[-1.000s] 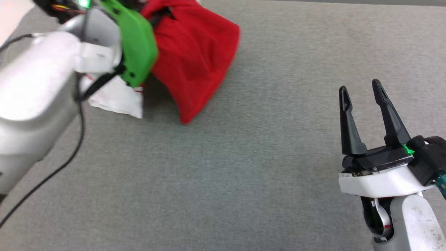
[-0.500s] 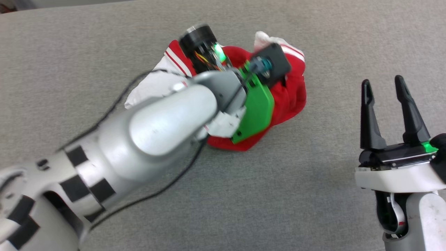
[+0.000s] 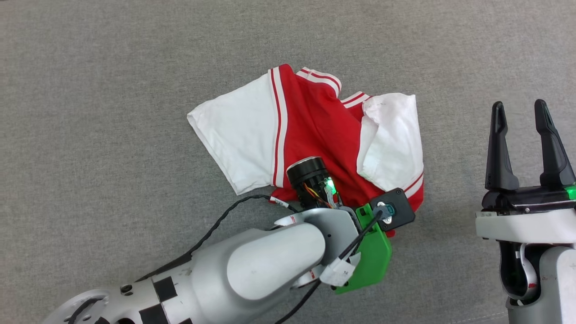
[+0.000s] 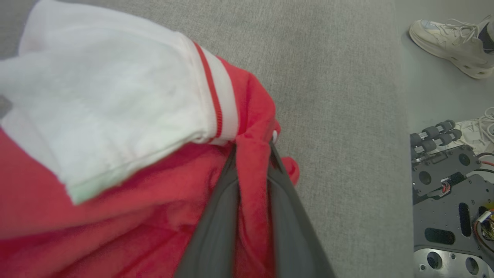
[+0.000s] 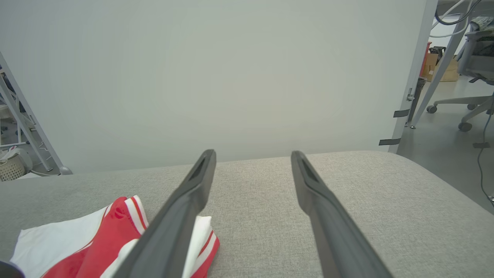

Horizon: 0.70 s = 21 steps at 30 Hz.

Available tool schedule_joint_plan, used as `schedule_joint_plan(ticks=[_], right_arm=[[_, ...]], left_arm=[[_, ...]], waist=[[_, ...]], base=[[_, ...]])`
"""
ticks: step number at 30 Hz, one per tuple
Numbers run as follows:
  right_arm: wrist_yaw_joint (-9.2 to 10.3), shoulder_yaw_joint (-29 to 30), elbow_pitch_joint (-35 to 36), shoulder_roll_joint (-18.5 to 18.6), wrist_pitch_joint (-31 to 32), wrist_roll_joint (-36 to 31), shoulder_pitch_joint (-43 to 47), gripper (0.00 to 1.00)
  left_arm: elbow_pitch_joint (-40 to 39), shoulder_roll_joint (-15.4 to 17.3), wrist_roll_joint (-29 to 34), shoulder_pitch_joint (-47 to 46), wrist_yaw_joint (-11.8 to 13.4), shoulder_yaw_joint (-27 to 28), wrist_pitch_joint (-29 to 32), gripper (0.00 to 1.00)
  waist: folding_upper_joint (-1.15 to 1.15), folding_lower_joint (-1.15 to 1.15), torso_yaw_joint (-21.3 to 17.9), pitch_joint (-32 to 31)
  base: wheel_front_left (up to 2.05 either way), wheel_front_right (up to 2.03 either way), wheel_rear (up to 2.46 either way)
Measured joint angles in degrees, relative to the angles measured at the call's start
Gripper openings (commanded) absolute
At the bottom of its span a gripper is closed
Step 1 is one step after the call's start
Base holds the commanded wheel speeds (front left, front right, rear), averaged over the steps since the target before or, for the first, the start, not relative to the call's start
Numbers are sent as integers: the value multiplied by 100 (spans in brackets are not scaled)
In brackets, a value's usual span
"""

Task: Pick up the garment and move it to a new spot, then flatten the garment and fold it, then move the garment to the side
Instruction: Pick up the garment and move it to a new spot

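Up close, left gripper (image 4: 251,151) pinching garment (image 4: 115,216)

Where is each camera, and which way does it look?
Head view: on the head, down at the garment on the grey surface; left arm, open right gripper.
Left wrist view: on the left wrist, along the left gripper shut on the garment.
Right wrist view: on the right wrist, across the surface to a wall; right gripper.
Shared: all see the garment.
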<state>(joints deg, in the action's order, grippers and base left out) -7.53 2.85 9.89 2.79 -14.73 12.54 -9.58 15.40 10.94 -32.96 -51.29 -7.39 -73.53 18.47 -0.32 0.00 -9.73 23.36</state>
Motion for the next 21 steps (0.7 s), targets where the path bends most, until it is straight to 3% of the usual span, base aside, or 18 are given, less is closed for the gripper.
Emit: schedule_joint_plan(ticks=[1, 2, 11, 16, 21], right_arm=[[0, 4, -19, 1, 0, 0, 0, 100], [0, 1, -40, -1, 0, 0, 0, 100], [0, 29, -231, -1, 0, 0, 192, 100], [0, 55, -310, -1, 0, 0, 396, 100], [0, 82, -380, 0, 0, 0, 550, 100]], left_arm=[[35, -15, 2, 12, 0, 1, -81, 37], [88, -25, 34, 19, 0, -3, -223, 100], [720, -337, 115, -54, 58, 253, -2121, 100], [795, -335, 158, -47, 541, 608, -2800, 100], [744, -94, 216, 43, 1095, 1014, -3141, 100]], waist=[[0, 0, 18, -12], [0, 0, 36, -34], [0, 0, 249, -462], [0, 0, 410, -807], [0, 0, 589, -1105]], base=[[0, 0, 0], [0, 0, 0], [0, 0, 0], [0, 0, 0], [0, 0, 0]])
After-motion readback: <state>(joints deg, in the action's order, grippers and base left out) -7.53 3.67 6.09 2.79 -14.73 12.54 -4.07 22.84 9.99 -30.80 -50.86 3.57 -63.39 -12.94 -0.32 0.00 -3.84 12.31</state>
